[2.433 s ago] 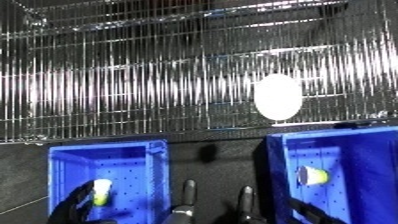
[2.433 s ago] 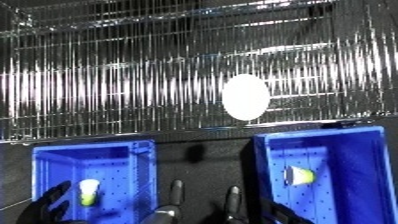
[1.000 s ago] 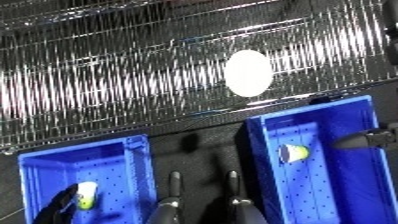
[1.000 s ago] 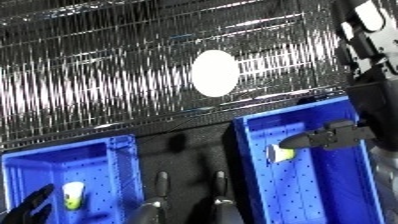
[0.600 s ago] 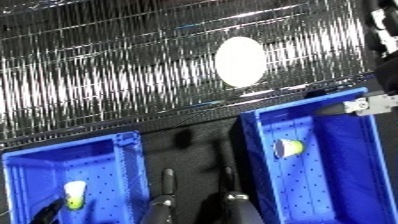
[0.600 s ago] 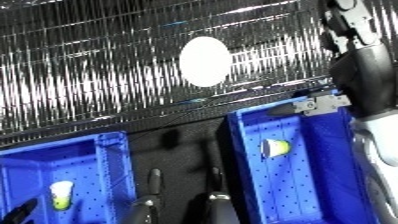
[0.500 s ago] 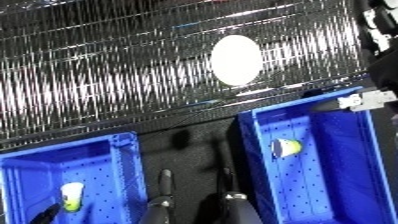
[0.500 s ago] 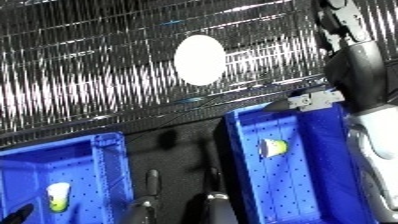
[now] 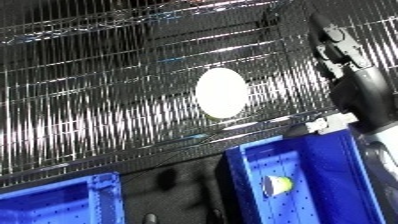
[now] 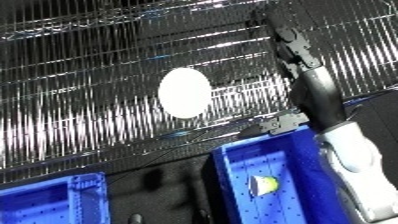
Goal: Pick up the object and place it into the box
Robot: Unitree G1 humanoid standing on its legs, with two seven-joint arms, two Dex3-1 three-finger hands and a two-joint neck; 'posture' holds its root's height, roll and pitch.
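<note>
A small yellow-green and white object (image 10: 264, 185) lies in the blue bin (image 10: 233, 170) below the raised right hand (image 10: 290, 46). That hand's fingers look straight and hold nothing. A second blue bin (image 10: 78, 190) sits well left.

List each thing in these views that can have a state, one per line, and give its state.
right hand: raised in front of the wire rack, holding nothing, fingers straight.
white oval object: on the wire rack, not held.
right blue bin: holds one small yellow-green object.
left blue bin: only partly in view.

A small yellow-green and white object (image 9: 277, 184) lies on the floor of my right blue bin (image 9: 330, 165), at five o'clock.
</note>
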